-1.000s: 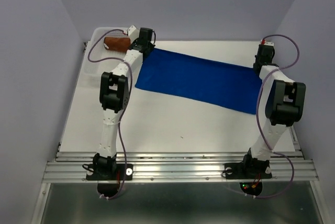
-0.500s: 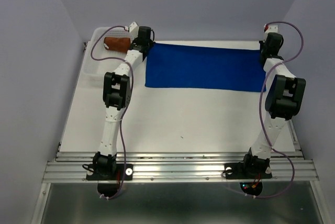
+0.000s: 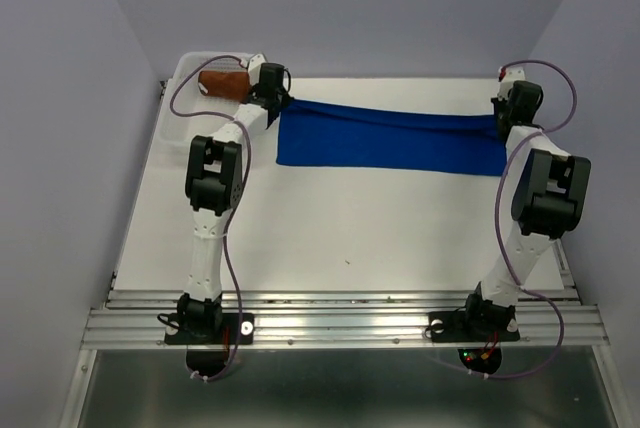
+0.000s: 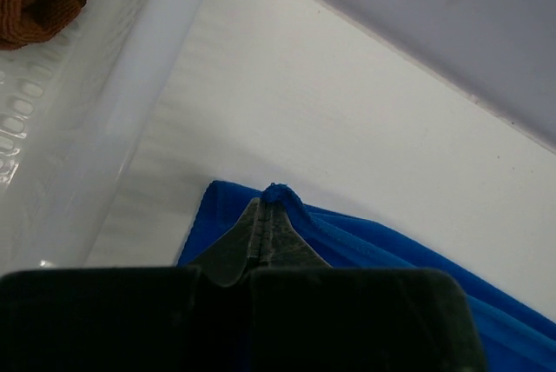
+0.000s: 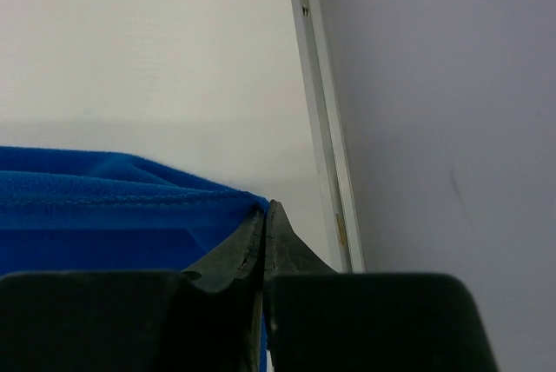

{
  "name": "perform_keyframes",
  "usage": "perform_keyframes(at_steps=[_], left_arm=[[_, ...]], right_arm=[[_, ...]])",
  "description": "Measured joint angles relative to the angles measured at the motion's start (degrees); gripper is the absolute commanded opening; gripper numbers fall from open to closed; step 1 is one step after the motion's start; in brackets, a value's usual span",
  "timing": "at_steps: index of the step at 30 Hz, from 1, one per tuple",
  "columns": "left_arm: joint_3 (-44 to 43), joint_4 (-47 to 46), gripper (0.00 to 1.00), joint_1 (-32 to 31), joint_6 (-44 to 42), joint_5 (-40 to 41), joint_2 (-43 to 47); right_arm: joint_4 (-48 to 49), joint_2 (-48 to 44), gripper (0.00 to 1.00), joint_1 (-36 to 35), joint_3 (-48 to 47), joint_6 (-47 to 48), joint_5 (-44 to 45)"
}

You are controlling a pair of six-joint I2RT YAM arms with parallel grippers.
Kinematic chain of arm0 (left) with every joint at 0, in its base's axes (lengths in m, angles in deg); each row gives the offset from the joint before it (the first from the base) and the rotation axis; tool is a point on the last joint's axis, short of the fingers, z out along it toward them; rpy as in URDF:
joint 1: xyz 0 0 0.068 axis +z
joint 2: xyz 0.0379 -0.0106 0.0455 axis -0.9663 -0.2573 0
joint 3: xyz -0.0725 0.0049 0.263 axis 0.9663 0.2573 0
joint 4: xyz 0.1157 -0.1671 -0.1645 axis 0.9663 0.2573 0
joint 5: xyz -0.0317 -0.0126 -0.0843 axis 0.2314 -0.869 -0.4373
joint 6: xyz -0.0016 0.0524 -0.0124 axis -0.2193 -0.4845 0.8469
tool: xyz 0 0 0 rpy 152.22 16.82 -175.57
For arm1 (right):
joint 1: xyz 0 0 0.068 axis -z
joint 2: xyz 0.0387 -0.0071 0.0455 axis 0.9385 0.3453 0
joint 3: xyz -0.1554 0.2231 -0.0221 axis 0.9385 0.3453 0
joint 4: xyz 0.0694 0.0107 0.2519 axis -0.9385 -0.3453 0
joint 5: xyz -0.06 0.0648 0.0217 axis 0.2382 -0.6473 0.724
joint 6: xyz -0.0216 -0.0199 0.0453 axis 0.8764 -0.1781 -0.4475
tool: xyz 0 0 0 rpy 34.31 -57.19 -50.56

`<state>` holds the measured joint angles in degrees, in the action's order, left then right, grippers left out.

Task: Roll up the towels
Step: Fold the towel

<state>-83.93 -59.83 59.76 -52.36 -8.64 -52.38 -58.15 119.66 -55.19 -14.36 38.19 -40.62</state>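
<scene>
Two upper corners of the blue towel (image 3: 390,148), at upper centre on the bench (image 3: 350,238), are clamped by the left tool (image 4: 271,202) and right tool (image 5: 265,215), and its upper edge has just been raised and drawn downward, so rolling seems started.

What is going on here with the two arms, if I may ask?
Both arms are handling the blue towel: the left gripper is shut on its far left corner and the right gripper on its far right corner, holding it stretched across the back of the table. The brown towel lies bundled in the basket.
</scene>
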Motion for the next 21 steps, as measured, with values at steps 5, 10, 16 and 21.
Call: perform_keyframes(at_steps=[5, 10, 16, 21], left_arm=[[6.5, -2.9, 0.0, 0.0, -1.0, -0.4, 4.8], [14.3, -6.8, 0.0, 0.0, -1.8, -1.2, 10.7], [24.7, -11.2, 0.0, 0.0, -2.5, -1.4, 17.0], [32.1, -14.4, 0.0, 0.0, -2.5, -2.1, 20.0]], right_arm=[[0.8, -4.3, 0.01, 0.2, 5.0, 0.5, -0.9], [1.8, -7.2, 0.02, 0.8, 8.0, 0.9, -1.3], [2.1, -9.6, 0.02, 1.3, 11.7, 1.7, -3.4], [2.2, -10.7, 0.03, 1.7, 14.0, 2.9, -4.3]])
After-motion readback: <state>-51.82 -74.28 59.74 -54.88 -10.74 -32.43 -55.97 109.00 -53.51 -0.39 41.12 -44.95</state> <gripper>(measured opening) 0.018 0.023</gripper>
